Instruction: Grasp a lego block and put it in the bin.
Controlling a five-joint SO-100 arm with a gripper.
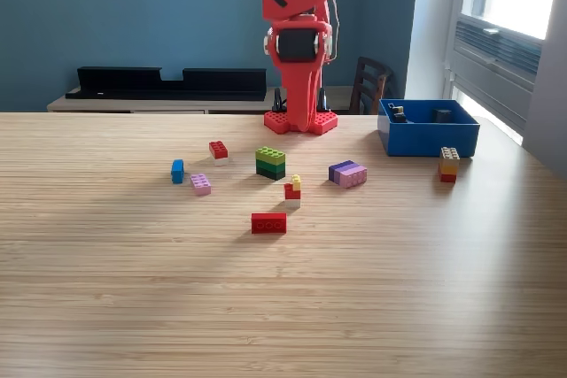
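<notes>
Loose blocks scatter mid-counter (283,307): the green stack (270,163), red-and-yellow block (292,189) and purple block (348,173) sit close together, leaving narrow gaps. The red brick (268,223) lies apart with bare counter in front. The bin (428,135) is open above, with a tan-topped block (448,165) just beside its front corner.

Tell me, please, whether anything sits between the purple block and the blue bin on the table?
Nothing visible does. The purple block lies on bare table to the exterior view's left of the blue bin, with open wood between them. The tan and orange block stands in front of the bin, off that line.
</notes>
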